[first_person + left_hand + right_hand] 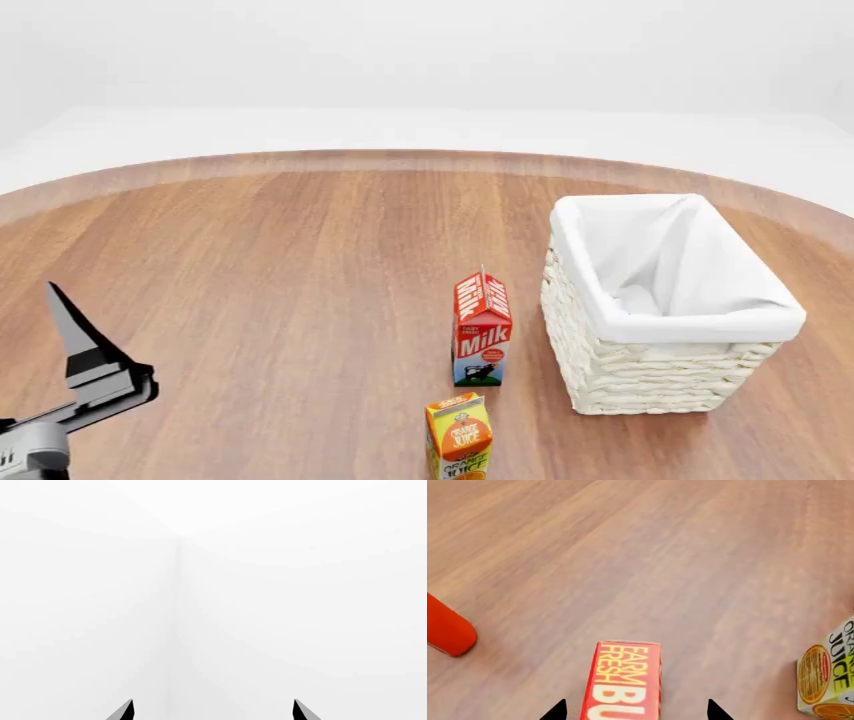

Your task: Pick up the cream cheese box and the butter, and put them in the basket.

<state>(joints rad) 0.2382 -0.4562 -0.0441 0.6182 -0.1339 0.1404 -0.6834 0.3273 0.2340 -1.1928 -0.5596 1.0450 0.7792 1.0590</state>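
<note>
The butter (622, 680), a red box with yellow "FARM FRESH" lettering, lies on the wooden table in the right wrist view. My right gripper (635, 710) is open, its two dark fingertips standing apart on either side of the box without touching it. The white wicker basket (627, 370) with its cloth liner stands at the right of the head view. My left gripper (213, 710) is open and holds nothing, facing only white walls. One of its fingers (67, 325) rises at the lower left of the head view. The cream cheese box is out of view.
A milk carton (481, 330) stands just left of the basket, with an orange juice carton (459, 437) in front of it. That juice carton (827, 680) also shows beside the butter. A red rounded object (447, 630) lies on the butter's other side. The round table's edge (400, 160) curves behind.
</note>
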